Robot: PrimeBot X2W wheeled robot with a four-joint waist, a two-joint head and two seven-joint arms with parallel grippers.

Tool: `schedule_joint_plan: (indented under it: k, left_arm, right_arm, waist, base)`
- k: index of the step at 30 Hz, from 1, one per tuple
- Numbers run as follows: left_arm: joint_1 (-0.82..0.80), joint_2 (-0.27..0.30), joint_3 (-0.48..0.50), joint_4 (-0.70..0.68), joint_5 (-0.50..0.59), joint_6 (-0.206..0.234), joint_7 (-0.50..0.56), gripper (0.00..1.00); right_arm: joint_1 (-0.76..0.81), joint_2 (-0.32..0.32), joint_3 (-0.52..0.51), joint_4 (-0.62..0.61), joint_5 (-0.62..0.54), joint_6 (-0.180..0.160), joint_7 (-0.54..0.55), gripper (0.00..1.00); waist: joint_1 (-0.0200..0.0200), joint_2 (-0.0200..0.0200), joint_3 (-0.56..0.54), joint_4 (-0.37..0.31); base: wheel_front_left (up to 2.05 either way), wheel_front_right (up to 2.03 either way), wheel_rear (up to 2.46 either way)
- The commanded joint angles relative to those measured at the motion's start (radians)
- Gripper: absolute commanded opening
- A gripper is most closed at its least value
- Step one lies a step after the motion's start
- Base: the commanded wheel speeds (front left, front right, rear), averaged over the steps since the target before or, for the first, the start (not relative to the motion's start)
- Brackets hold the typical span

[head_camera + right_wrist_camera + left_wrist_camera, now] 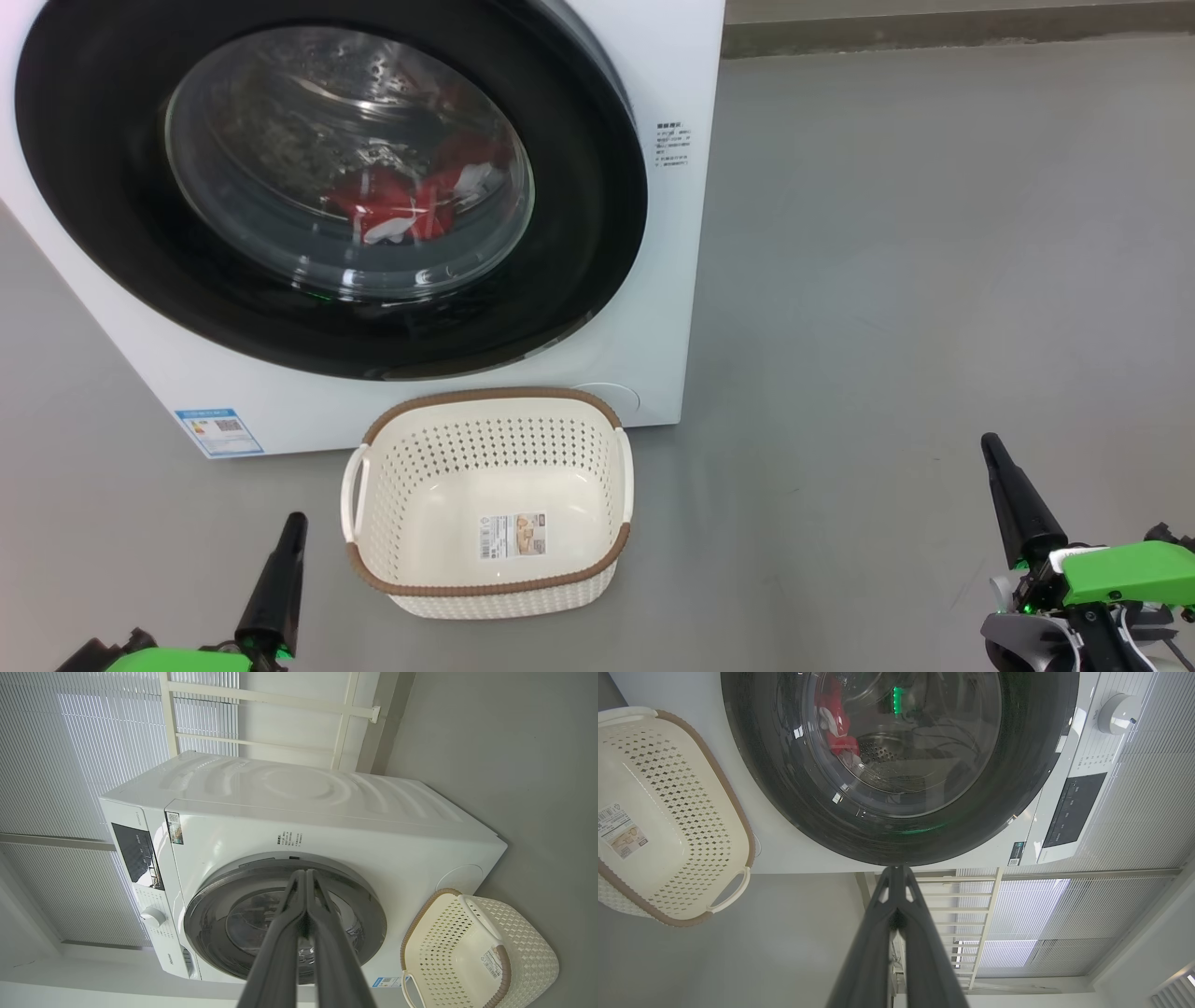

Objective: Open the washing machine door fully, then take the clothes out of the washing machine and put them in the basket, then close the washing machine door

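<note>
Washing machine door (93, 187): closed, clothes (392, 201) inside; basket (485, 398) on floor (934, 280) just before it. Both jaws pressed together, empty (low, well clear). Risk: swinging door may strike basket, shoving it.

The blue label (218, 431) on the washing machine (674, 280) and the sticker (513, 536) in the basket (485, 396) are illegible.

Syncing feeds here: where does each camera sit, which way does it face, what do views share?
Head view: on the head, facing forward and down at the washing machine door and basket; left tool, right tool at bottom corners.
Left wrist view: on left wrist, along its shut fingers toward the door.
Right wrist view: on right wrist, along its shut fingers toward the washing machine.
All share door, basket.
</note>
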Motion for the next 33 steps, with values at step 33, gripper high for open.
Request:
schedule_joint_plan:
  k: [33]
  left_arm:
    - [-0.04,0.018,0.026,-0.021,-0.007,-0.007,0.004,0.0]
  right_arm:
    - [-0.042,-0.014,0.019,-0.026,0.0,-0.001,0.006,0.0]
  waist:
    - [0.0,-0.0001,0.0,0.0]
  base:
    - [0.0,0.0,0.0]
